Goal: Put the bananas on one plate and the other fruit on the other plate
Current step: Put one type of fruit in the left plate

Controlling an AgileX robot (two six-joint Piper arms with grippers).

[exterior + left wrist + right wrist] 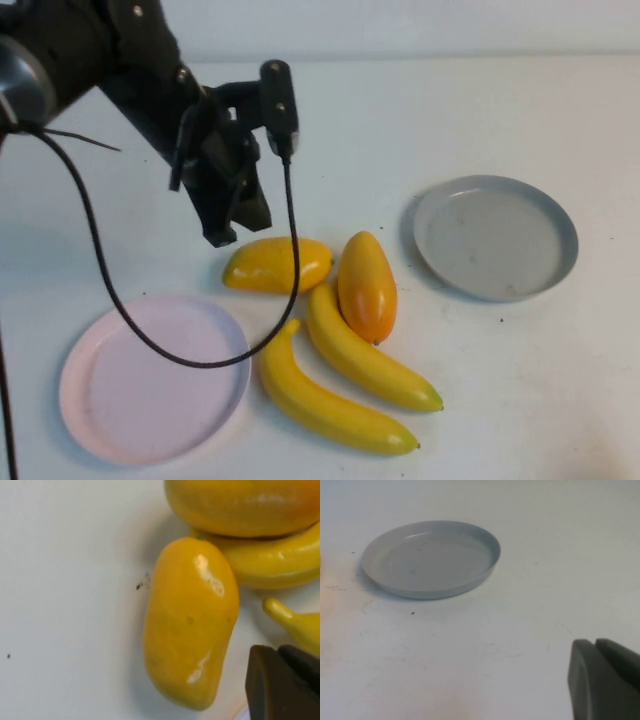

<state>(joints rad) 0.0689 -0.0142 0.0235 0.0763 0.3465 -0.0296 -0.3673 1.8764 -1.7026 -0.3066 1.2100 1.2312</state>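
Hovering just above the left mango (276, 264), the left gripper (222, 232) points down at the table (420, 110); its fingers are closed, and it holds nothing. This mango lies flat, its right end near the second mango (366, 285), which lies lengthwise beside it. Two bananas (350, 375) lie side by side just in front of the mangoes, the nearer one touching the second mango. The pink plate (95, 385) sits bare at front left, close to the outer banana's stem. The grey plate (540, 262), also bare, sits to the right, apart from the fruit. The right gripper (605, 680) shows only in its wrist view, near the grey plate (432, 560); it is closed too.
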